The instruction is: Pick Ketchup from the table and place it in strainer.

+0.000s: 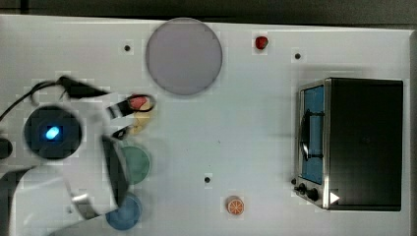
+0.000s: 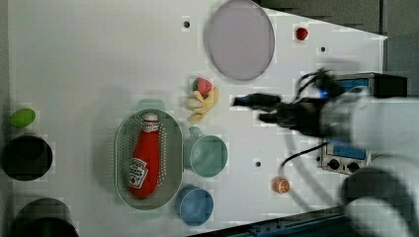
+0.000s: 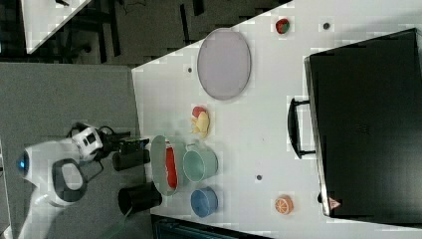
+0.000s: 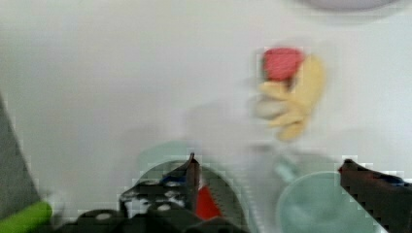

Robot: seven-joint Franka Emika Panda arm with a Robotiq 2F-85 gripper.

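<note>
While the Ketchup [image 2: 144, 157] lies flat inside the strainer [image 2: 122, 148], cap toward the left view's top, the pincer [image 2: 250, 109] sits apart from it with fingers spread wide and nothing between them. In the wrist view the two dark fingers [image 4: 192, 177] stand well apart, with the strainer and red bottle below them. Strainer rests on the white worktop [image 2: 99, 59], just beside a green cup [image 2: 206, 155] on the left view's right. Blue bowl [image 2: 194, 205] near the strainer's lower end in the left view. Yellow banana bunch [image 2: 202, 104] touches a red strawberry-like fruit [image 2: 202, 85], near the cup. Grey round plate [image 2: 240, 39] farther toward the left view's top. Orange slice [image 2: 280, 185] and small red fruit [image 2: 301, 33] well apart from the rest. Black oven [image 1: 364, 142] at the top view's right.
</note>
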